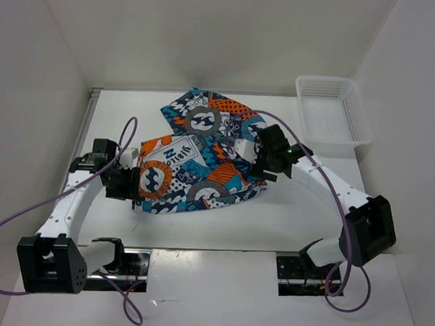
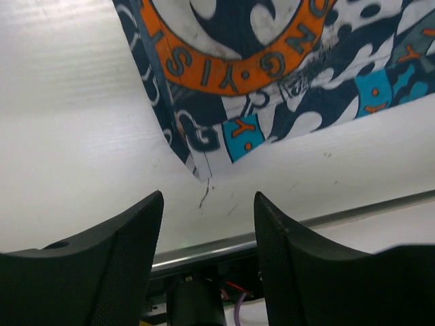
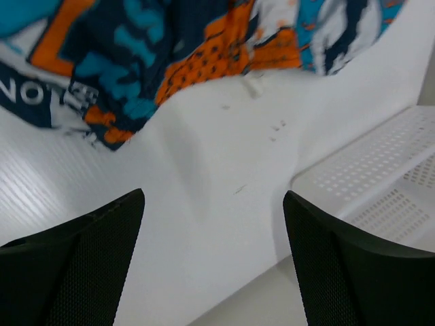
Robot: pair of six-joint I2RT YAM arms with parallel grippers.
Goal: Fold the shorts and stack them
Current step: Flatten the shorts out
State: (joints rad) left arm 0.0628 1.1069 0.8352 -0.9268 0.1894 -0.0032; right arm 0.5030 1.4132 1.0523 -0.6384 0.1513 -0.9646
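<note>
**A:** Where do things lie?

**B:** The shorts [image 1: 199, 158] are spread mid-table [image 1: 287, 216], rumpled, in two lobes: one toward the far edge, one nearer the arms and partly lapping over it. The basket [image 1: 334, 110] sits well apart at the far right corner.

**A:** And the arms?

**B:** The left pincer [image 1: 133, 186] is at the left edge of the near lobe and the right pincer [image 1: 255, 167] at the right edge. In both wrist views the jaws are spread with nothing between them. The left one shows a cloth corner lying just ahead of its fingers, on bare table. The right one shows the hem a little further ahead.

**A:** So which step is this?

**B:** I'd say the folding, between grasps. The cloth is neither flat nor neatly doubled, so stacking looks a way off.

**A:** What does the next move need?

**B:** Probably each pincer has to dip low enough to slip a finger under its hem and pinch. Then both would lift together, so that the lobe turns over evenly. The cloth is thin and flat on the table, and a shallow pinch would likely slide off.
</note>
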